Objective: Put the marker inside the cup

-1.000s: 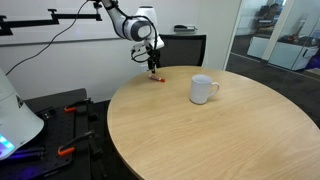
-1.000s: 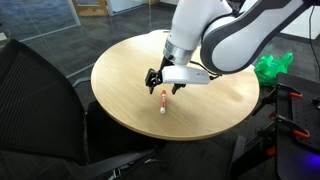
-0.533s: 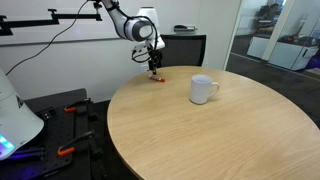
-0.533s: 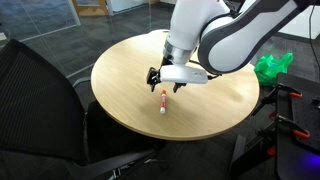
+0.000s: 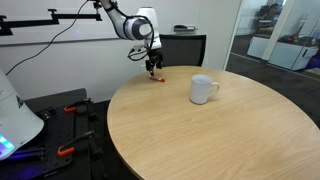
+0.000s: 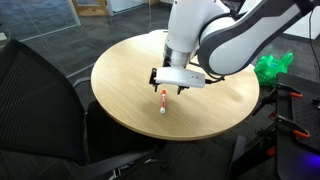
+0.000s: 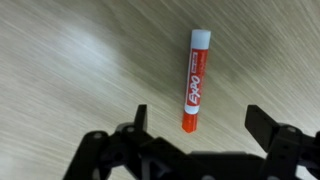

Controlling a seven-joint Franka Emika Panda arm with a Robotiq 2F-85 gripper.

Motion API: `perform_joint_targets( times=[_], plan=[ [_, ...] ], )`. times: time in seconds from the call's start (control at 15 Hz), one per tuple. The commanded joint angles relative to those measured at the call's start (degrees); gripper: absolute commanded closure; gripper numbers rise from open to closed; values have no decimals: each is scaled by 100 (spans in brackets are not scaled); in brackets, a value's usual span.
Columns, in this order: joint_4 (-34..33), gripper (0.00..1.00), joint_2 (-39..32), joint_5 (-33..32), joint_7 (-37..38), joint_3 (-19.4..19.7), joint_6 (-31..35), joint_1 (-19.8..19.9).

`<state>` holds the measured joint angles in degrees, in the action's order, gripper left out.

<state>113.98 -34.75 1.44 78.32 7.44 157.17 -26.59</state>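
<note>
Marker (image 7: 193,80): lies flat on the table (image 5: 200,135), well apart from the cup (image 5: 203,89), on the side away from its handle.
Handling: I judge it light, stiff and smooth, and apt to roll; I would take it across the red mid-barrel.
My gripper (image 7: 199,117): spread wide and empty, straddling the marker's red end.
Hidden: the cup is absent from the wrist view; my height above the marker is hard to tell.
</note>
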Motion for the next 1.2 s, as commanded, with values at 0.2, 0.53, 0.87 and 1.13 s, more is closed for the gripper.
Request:
perform_joint_targets(
  times=[0.2,0.53,0.87,1.13],
  plan=[
    [-363,0,-317,-60,347,-59,-188,73],
    [-621,0,-631,-12,293,-92,-94,163],
    [-907,6,-887,45,240,-131,-145,263],
    [-1064,37,-1030,50,243,-136,-168,276]
  ],
)
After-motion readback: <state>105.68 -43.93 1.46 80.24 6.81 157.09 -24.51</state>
